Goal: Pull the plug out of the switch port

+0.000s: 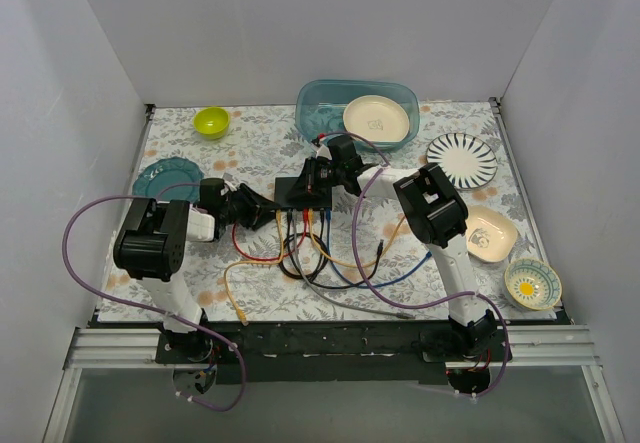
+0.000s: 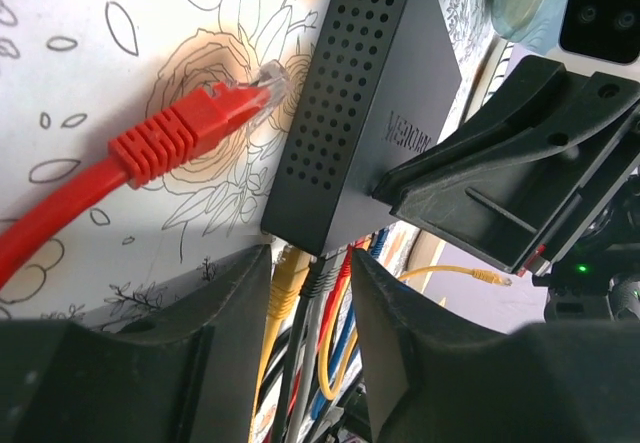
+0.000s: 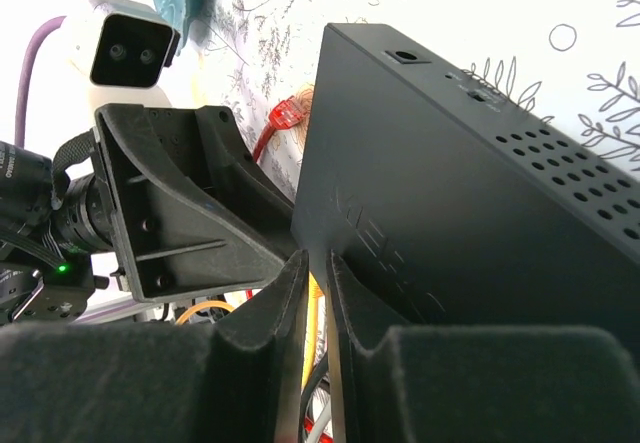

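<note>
Your switch [image 1: 303, 191] sits mid-frame, just below the blue tub [image 1: 310, 103] holding one cream plate [image 1: 376, 118], with left gripper [image 2: 310, 258] jaws apart around its cables [image 2: 282, 288] and right gripper [image 3: 318, 263] jaws nearly closed at its edge.

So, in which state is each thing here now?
switch: on the table, several cables plugged in
red cable: one end plugged in, the other lying loose beside the switch
left end effector: fingers around plugged cables, grip unclear
right end effector: nearly shut, nothing gripped
blue tub: holds a cream plate
</note>
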Controlling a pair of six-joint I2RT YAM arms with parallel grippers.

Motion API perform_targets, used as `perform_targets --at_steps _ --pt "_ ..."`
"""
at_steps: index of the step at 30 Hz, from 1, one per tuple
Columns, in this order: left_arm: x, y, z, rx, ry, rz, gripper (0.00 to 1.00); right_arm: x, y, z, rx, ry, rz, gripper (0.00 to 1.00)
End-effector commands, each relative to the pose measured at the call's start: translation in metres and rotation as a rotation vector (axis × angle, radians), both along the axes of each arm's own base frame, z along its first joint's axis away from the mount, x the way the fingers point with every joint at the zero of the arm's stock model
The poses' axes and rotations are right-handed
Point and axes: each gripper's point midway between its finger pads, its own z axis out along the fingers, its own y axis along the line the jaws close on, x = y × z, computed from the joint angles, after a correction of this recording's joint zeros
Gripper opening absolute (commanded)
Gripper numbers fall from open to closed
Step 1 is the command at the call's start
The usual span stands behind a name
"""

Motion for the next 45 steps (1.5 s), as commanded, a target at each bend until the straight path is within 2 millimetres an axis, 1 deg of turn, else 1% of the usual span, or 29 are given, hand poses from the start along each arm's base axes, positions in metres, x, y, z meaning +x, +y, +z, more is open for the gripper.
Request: perform_targets --at_steps 1,2,5,9,10,13,17,18,20,21,26,31,32,33,36,38,41,45 --pt "-0.005 0.004 -0.021 0.049 0.056 0.007 0.37 0.0 -0.005 -0.003 -0.017 0.011 -0.006 0.19" --pt "-0.005 0.003 -0.02 0.047 0.053 0.003 0.34 0.0 -0.005 -0.003 -0.018 0.013 -0.006 0.18" --pt "-0.007 0.001 -0.018 0.043 0.027 -0.026 0.34 0.0 -0.007 -0.004 -0.02 0.016 -0.009 0.18" --pt "-0.014 -0.001 -0.02 0.068 -0.002 -0.085 0.36 0.002 -0.009 -0.004 -0.03 0.014 -0.017 0.18" --pt "-0.017 0.0 -0.024 0.08 0.019 -0.089 0.37 0.002 -0.009 -0.004 -0.031 0.012 -0.018 0.18" --pt "-0.021 0.003 -0.027 0.105 0.025 -0.103 0.37 0.004 -0.01 -0.005 -0.033 0.016 -0.023 0.18" --pt "-0.022 0.004 -0.029 0.125 0.026 -0.117 0.37 0.004 -0.01 -0.006 -0.035 0.015 -0.024 0.18" --pt "-0.019 0.004 -0.027 0.131 0.019 -0.123 0.37 0.004 -0.01 -0.007 -0.036 0.019 -0.024 0.18" --pt "-0.023 0.004 -0.03 0.151 0.025 -0.151 0.39 0.004 -0.011 -0.007 -0.037 0.016 -0.023 0.18" --pt "-0.021 0.004 -0.027 0.154 0.016 -0.163 0.4 0.003 -0.011 -0.007 -0.038 0.018 -0.023 0.18" --pt "-0.03 0.006 -0.033 0.185 0.039 -0.195 0.4 0.003 -0.012 -0.01 -0.043 0.024 -0.024 0.18" --pt "-0.041 0.004 -0.037 0.16 0.067 -0.198 0.37 0.003 -0.015 -0.012 -0.048 0.026 -0.026 0.17" --pt "-0.045 0.004 -0.038 0.153 0.077 -0.198 0.36 0.003 -0.015 -0.012 -0.047 0.026 -0.027 0.17" --pt "-0.046 0.004 -0.038 0.145 0.082 -0.19 0.33 0.004 -0.015 -0.012 -0.046 0.025 -0.027 0.17" --pt "-0.049 0.003 -0.041 0.122 0.105 -0.168 0.29 0.005 -0.015 -0.012 -0.045 0.024 -0.027 0.16" --pt "-0.047 0.003 -0.04 0.108 0.104 -0.154 0.28 0.004 -0.015 -0.013 -0.046 0.026 -0.027 0.16" --pt "-0.04 0.002 -0.04 0.077 0.12 -0.111 0.3 0.004 -0.015 -0.014 -0.046 0.029 -0.024 0.15" --pt "-0.026 0.004 -0.039 0.069 0.13 -0.061 0.32 0.003 -0.015 -0.015 -0.048 0.031 -0.022 0.15"
